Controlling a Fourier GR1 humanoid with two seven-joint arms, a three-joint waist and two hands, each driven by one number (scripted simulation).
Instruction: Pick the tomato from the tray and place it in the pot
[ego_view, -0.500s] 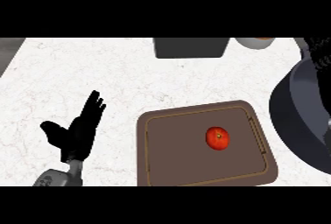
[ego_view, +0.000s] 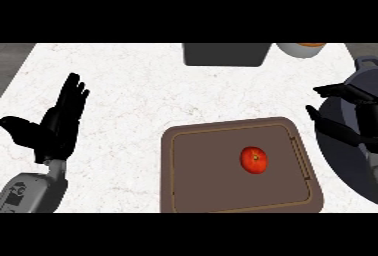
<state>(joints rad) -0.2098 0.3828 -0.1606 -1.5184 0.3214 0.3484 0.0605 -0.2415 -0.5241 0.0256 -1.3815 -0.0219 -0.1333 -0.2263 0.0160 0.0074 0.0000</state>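
A red tomato (ego_view: 254, 160) lies right of centre in the brown tray (ego_view: 193, 175), which sits at the counter's front. The dark grey pot (ego_view: 341, 155) stands just right of the tray and is cut off by the view's right edge. My right hand (ego_view: 353, 107) hovers over the pot's near rim, above and to the right of the tomato, with its black fingers spread toward the left and holding nothing. At the view's left, my left hand (ego_view: 57, 127) rests open with fingers up, well away from the tray.
A dark grey square container (ego_view: 224, 54) stands at the counter's back edge. Beside it to the right is a pale bowl (ego_view: 301, 49) with something orange in it. White marble counter (ego_view: 140, 85) stretches between my left hand and the tray.
My right hand has come down and forward from the back right, closer to the tray's right side. The left hand has shifted further left, but the tomato and tray have not moved.
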